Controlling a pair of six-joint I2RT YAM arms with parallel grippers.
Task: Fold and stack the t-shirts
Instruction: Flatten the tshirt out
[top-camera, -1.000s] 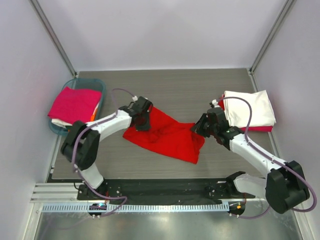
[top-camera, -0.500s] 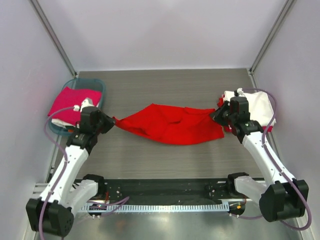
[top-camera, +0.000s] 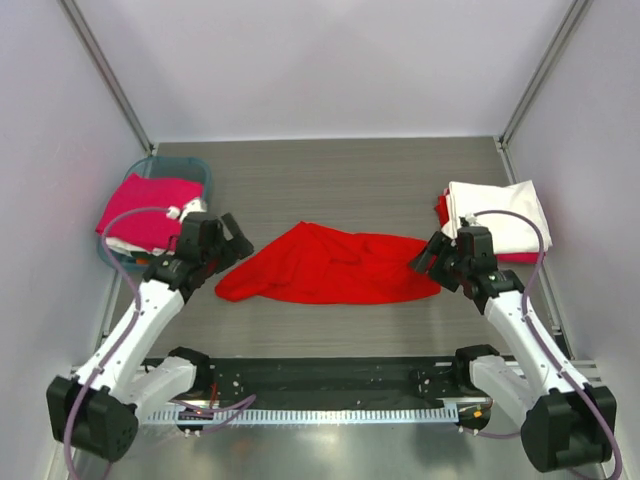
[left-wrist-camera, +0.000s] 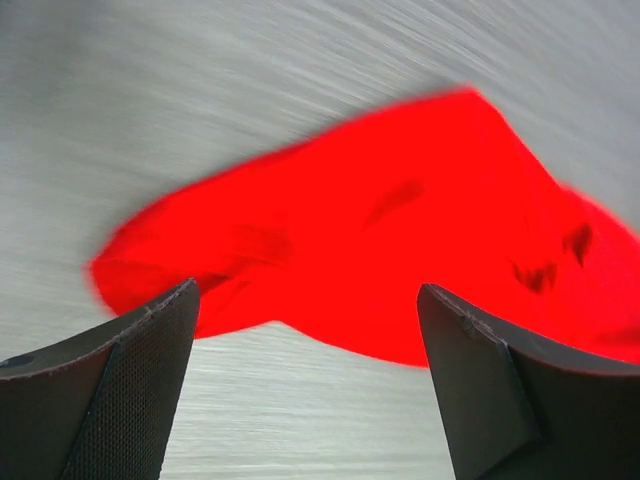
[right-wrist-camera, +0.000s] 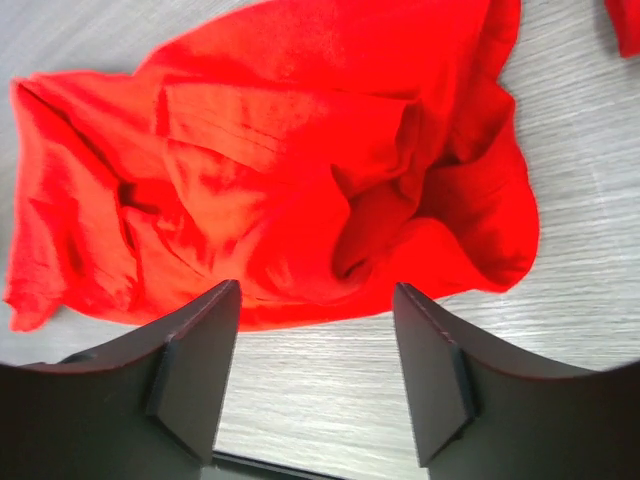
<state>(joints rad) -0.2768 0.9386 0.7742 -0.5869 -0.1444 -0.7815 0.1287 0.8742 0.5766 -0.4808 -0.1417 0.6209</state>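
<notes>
The red t-shirt (top-camera: 330, 265) is lying crumpled in the middle of the table (top-camera: 340, 170), stretching sideways between the two arms. The left gripper (top-camera: 237, 237) is sitting just beside its left end, fingers spread wide and pinching nothing. The right gripper (top-camera: 428, 256) is sitting at its right end, also spread and empty, the cloth lying just ahead of its fingers.

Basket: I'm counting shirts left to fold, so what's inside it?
A magenta shirt lies on top, with white cloth showing under it. Anything deeper is covered, so the count cannot be told.
</notes>
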